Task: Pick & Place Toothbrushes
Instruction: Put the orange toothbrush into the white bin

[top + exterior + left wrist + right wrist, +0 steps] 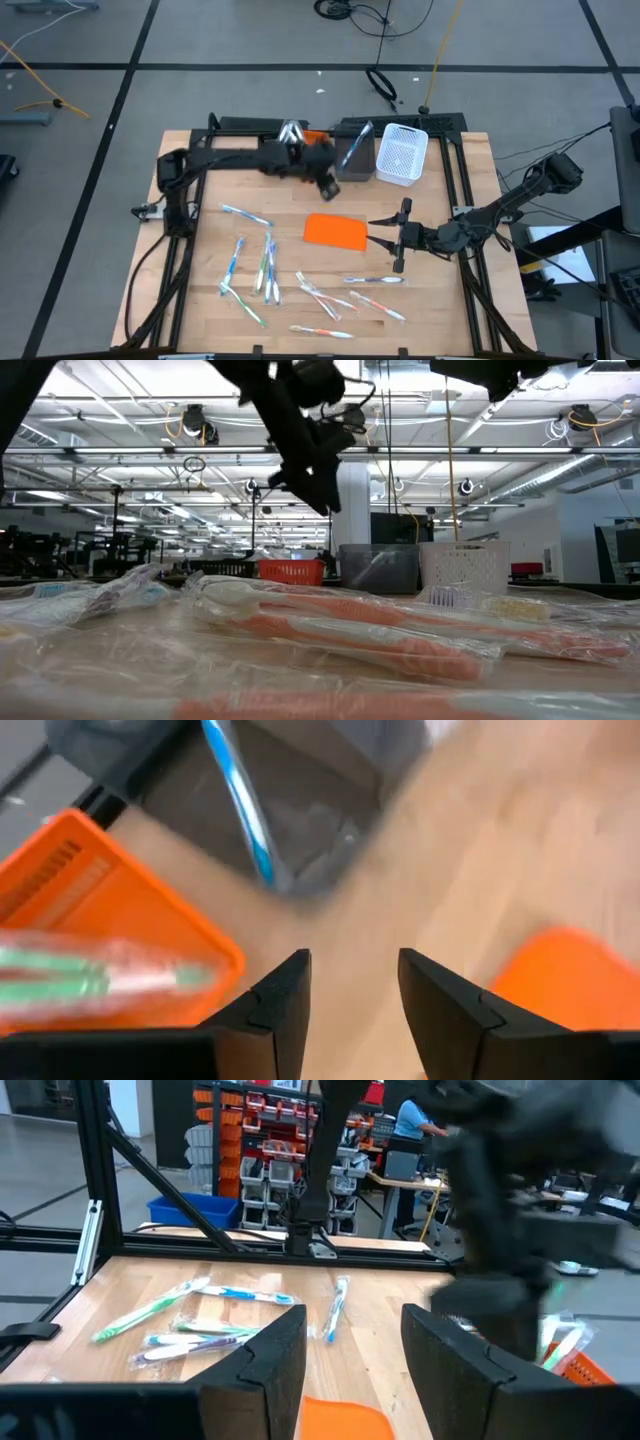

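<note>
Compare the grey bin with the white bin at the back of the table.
The grey bin has solid dark walls; the white bin has perforated, lattice-like walls. A blue toothbrush leans in the grey bin; the white bin shows none. Both stand side by side at the table's far edge, open-topped.

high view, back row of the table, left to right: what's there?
left gripper with open fingers → grey bin holding a blue toothbrush → white bin

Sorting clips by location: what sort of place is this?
Probably a large industrial robotics lab or workshop: open ceiling with strip lights, shelving with parts bins behind the wooden table, and a person at a workbench.
</note>
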